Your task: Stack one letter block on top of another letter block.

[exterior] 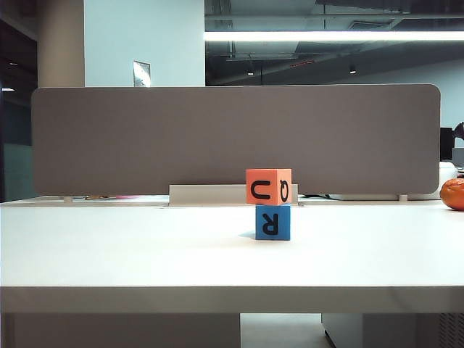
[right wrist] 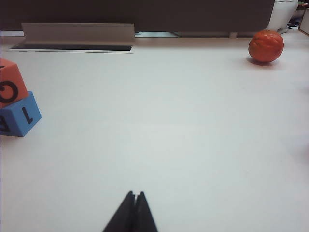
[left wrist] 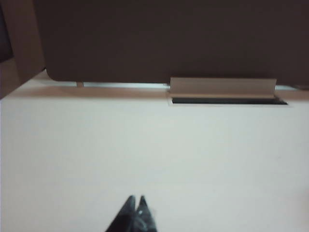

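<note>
The orange block (exterior: 268,186) sits on the blue block (exterior: 272,222) around the middle of the table (stack done); left gripper (left wrist: 136,200) and right gripper (right wrist: 134,195) hover apart from it, both closed and empty.

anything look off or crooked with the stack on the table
Slightly. The orange block sits on the blue block but is shifted a bit to the left in the exterior view, overhanging that edge. Both stand upright. The left gripper and right gripper are shut, clear of the stack.
</note>
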Motion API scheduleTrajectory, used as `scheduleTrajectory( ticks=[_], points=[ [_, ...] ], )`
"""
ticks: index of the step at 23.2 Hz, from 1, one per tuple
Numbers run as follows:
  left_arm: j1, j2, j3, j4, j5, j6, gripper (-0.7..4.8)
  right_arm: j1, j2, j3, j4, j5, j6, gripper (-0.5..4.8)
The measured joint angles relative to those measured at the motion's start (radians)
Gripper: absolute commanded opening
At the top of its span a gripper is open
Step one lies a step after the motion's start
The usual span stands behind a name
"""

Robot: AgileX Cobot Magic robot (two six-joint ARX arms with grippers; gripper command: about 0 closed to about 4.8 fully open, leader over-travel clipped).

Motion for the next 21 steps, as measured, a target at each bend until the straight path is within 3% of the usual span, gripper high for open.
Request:
scheduleTrajectory(
  ticks=[9,21],
  points=[
    [0.034,-0.087,-0.073,0.024,0.003,-0.011,-0.06,0.000,0.000,0.000,0.000,0.000,0.000,-0.08],
    [0.037,-0.140,-0.077,-0.041,-0.028,-0.012,-0.06,0.000,0.000,0.000,0.000,0.000,0.000,-0.08]
  ],
)
